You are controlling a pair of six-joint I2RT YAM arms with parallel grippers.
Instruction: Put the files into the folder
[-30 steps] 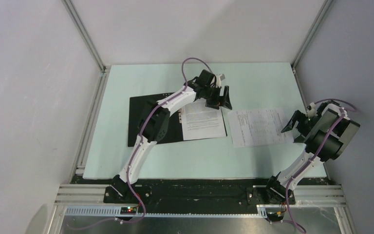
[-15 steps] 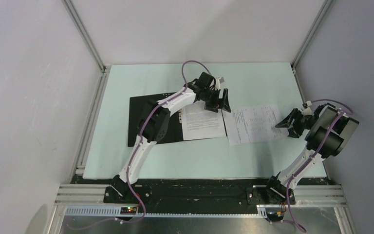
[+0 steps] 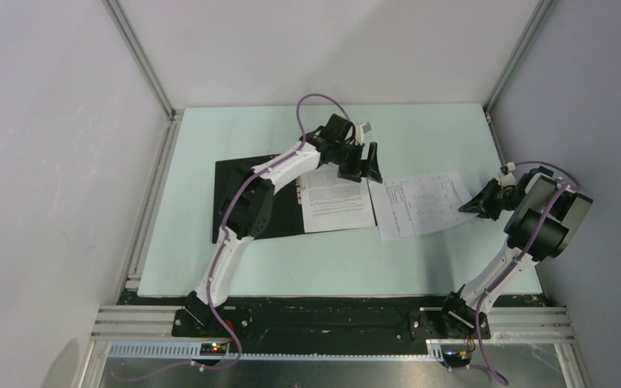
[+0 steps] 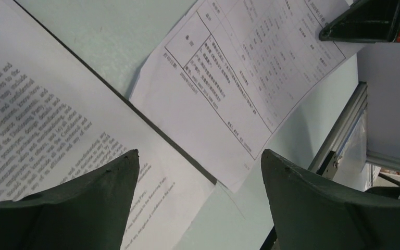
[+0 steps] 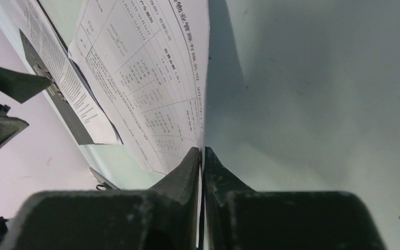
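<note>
The folder lies open on the table with its black inside up. One printed sheet of the files rests on its right half. A second sheet lies to the right, its left edge reaching the folder's edge. My right gripper is shut on that sheet's right edge, which is raised off the table; in the right wrist view the paper runs between the closed fingertips. My left gripper hovers open over the folder's far right corner, and both sheets show below it.
The pale green table is fenced by aluminium rails and white walls. The right wall stands close behind my right arm. The right gripper's finger shows at the top right of the left wrist view.
My right gripper has closed on the right sheet's edge. That sheet has slid left toward the folder and its right edge has lifted. The left gripper has barely moved.
</note>
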